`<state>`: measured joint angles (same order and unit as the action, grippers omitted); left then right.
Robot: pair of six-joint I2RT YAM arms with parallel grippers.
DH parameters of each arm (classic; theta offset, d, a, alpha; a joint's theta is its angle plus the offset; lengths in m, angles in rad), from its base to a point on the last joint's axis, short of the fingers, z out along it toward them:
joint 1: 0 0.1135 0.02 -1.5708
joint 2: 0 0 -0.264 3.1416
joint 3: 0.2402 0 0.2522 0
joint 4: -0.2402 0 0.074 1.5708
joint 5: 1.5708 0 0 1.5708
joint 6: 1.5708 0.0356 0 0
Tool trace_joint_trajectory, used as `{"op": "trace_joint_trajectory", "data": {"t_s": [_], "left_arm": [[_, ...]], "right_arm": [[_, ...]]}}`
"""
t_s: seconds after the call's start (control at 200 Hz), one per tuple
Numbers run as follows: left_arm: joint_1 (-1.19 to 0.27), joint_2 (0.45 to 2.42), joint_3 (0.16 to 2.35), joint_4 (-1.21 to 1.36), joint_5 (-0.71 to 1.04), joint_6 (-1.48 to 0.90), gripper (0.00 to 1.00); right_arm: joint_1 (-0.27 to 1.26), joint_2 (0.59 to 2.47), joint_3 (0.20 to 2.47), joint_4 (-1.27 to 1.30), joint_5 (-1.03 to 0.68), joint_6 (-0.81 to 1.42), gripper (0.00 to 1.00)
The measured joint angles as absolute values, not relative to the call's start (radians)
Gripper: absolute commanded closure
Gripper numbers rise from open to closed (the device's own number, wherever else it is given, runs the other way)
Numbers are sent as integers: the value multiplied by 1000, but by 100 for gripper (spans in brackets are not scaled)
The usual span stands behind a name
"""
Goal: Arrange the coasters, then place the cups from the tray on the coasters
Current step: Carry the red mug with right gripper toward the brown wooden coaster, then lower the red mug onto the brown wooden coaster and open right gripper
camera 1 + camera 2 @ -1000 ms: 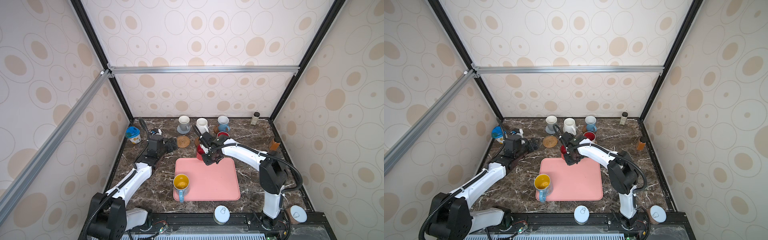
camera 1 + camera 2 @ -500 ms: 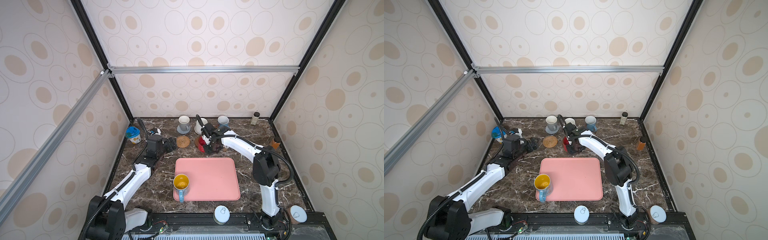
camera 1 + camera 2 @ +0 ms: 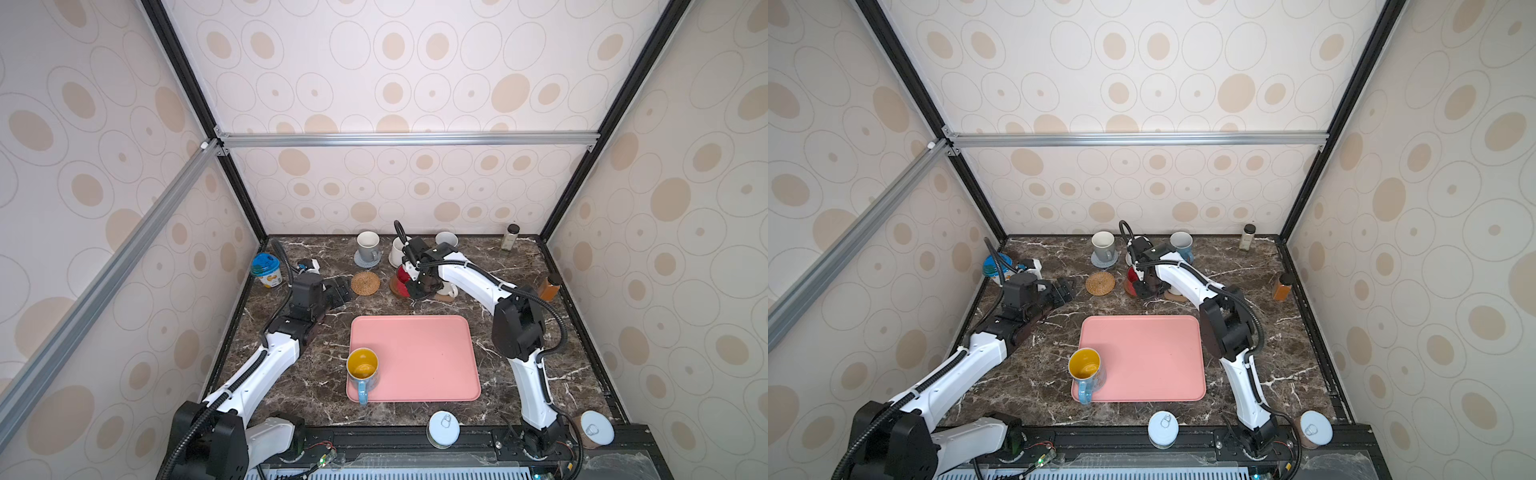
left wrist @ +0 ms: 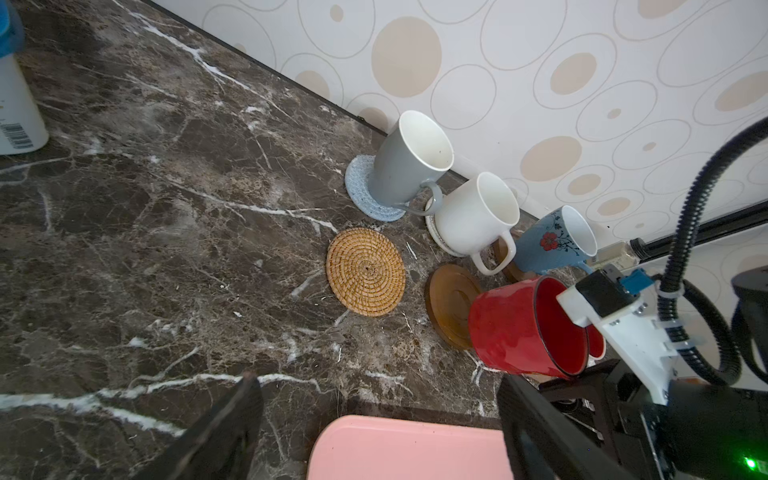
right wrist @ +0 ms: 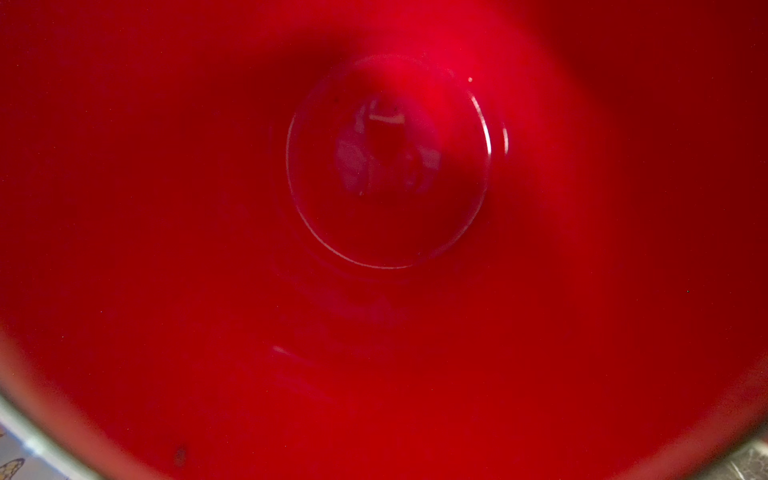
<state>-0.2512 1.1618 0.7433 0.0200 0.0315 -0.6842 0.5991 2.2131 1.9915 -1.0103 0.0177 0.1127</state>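
Right tool (image 3: pixel 416 283) is clamped on the red mug (image 4: pixel 519 328), though the contact point is hidden behind the mug. The mug hangs tilted with its base over a brown wooden coaster (image 4: pixel 451 305); whether it touches cannot be told. Left tool (image 3: pixel 338 289) stands with jaws wide apart and empty, well above the table (image 3: pixel 320 395), with the bare rattan coaster (image 3: pixel 365 283) just ahead of it. Beyond the right tool, the grey mug (image 3: pixel 368 246), white mug (image 4: pixel 473 220) and light blue mug (image 4: pixel 548 245) each sit on a coaster. A white mug with red inside (image 3: pixel 448 289) sits just beside that tool on a brown coaster, largely hidden. On the near side of both tools, the pink tray (image 3: pixel 415 357) carries one blue mug with yellow inside (image 3: pixel 362 368). Judgement: four mugs are placed, the fifth is at its coaster, and the sixth is left for the rattan coaster.
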Motion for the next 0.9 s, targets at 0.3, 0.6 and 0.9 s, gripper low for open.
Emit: {"op": "trace_joint_trajectory", "data": {"t_s": [0.3, 0.6, 0.9], "left_arm": [[-248, 1147, 736, 19, 19, -685, 10], [-247, 1146, 733, 17, 17, -685, 10], [-245, 1142, 728, 17, 16, -684, 10]], "right_arm": [[588, 2299, 2085, -1033, 13, 94, 96], [581, 2355, 2152, -1064, 10, 76, 96], [575, 2387, 2194, -1076, 4, 69, 95]]}}
